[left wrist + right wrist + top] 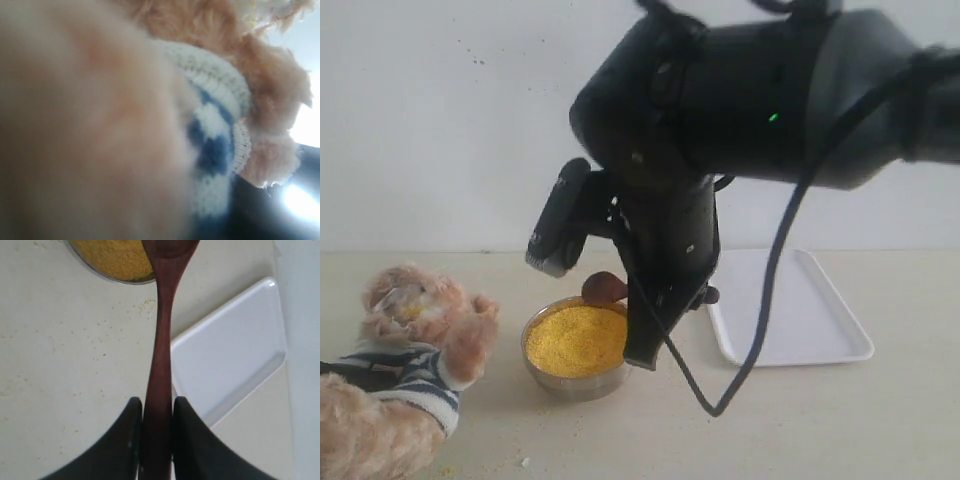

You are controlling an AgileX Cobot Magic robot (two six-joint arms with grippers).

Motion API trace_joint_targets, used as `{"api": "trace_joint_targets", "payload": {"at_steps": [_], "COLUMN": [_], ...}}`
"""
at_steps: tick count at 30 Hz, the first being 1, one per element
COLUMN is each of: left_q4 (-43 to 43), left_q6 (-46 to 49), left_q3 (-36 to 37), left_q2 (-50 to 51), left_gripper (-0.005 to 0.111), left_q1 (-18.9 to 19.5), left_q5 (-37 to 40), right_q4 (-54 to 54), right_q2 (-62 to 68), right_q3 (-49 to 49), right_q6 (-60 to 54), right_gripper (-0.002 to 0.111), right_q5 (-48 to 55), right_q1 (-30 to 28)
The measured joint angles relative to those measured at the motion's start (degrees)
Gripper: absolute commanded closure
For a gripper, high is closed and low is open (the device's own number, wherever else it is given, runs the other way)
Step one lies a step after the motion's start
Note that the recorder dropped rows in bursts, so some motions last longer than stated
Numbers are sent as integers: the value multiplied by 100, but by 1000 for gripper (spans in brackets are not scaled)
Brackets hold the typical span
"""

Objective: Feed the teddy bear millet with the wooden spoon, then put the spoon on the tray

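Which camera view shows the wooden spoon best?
The right wrist view: the wooden spoon runs its whole handle from the right gripper toward the millet. The exterior view shows only its oval bowl and the handle's end; the rest is hidden. The left wrist view shows only the teddy bear.

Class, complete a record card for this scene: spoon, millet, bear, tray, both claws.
wooden spoon: handle clamped in the right claw, head over the steel bowl's rim
millet: yellow mound filling the bowl
teddy bear: left of the bowl in the exterior view, paw raised toward it
tray: white, on the bowl's other side, spoon not on it
left claw: not visible; its camera shows only bear fur and sweater
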Motion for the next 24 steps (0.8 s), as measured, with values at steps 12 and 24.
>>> {"api": "trace_joint_targets", "payload": {"at_steps": [12, 24], "left_q4": [-379, -403], "left_q6": [192, 157], "left_q3": [0, -74], "left_q2": [150, 609], "left_gripper": [103, 103], "left_q1": [0, 0], "left_q5": [-318, -28], "right_q4": [-655, -739], "right_q2": [838, 1192], "right_q3": [0, 0], "right_q6": [80, 223], "right_gripper": [109, 109], "right_q5": [-1096, -1430], "right_q1": [21, 54]}}
